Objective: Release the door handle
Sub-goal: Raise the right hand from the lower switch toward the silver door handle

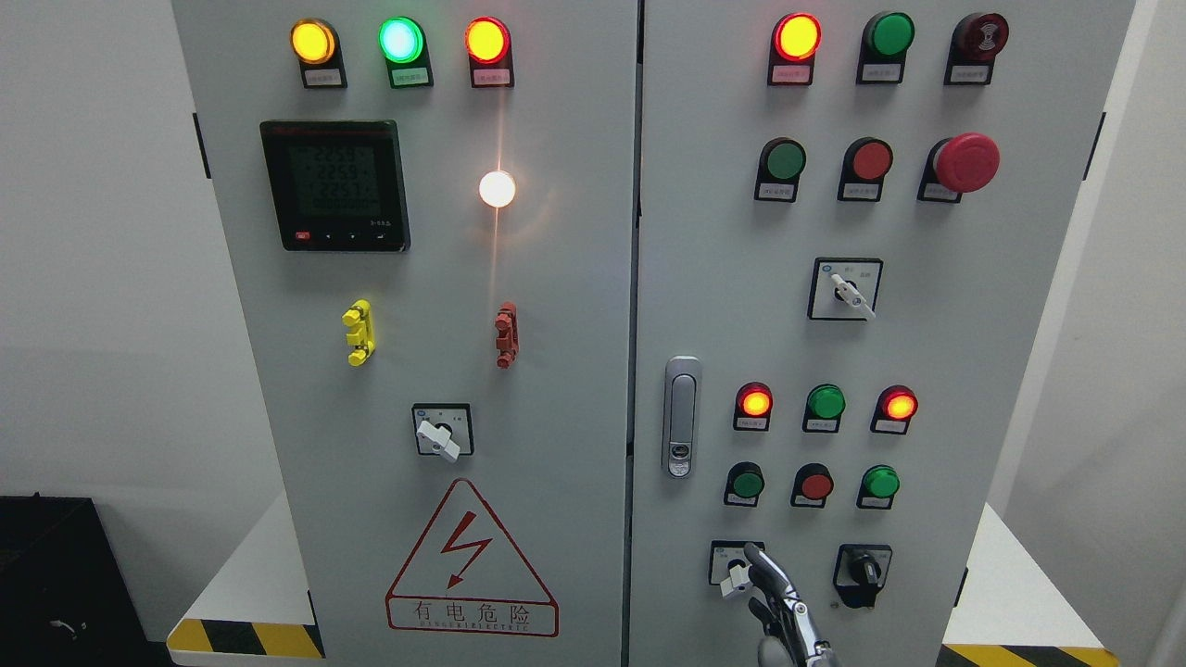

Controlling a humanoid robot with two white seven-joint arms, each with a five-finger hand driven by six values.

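The door handle (682, 417) is a silver, upright lever with a small lock at its lower end. It sits on the left edge of the right door (927, 324) of the grey electrical cabinet, a little below the middle of the view. Nothing touches it.

One robot hand (783, 611) shows at the bottom edge, at about 5 o'clock from the handle and well apart from it. Its arm comes in at the bottom, right of the middle, so it is the right hand. The metal fingers (769, 570) point up and stand loosely apart, and they hold nothing. The top fingertip lies just beside the white knob of a small rotary switch (737, 565); I cannot tell if it touches it. At 3 o'clock from this hand there is a black rotary switch (862, 570).

At 3 o'clock from the handle are two rows of round lamps and buttons, red and green; two red ones in the upper row are lit. At 1 o'clock from the handle is another selector switch (845, 289), and higher, at the right, a big red emergency button (965, 162).

On the left door (556, 371) there is a digital meter (334, 185) at the upper left, three glowing lamps above it, and a bright white lamp (497, 189). A red triangle warning sign (471, 560) with a lightning bolt is at the bottom.
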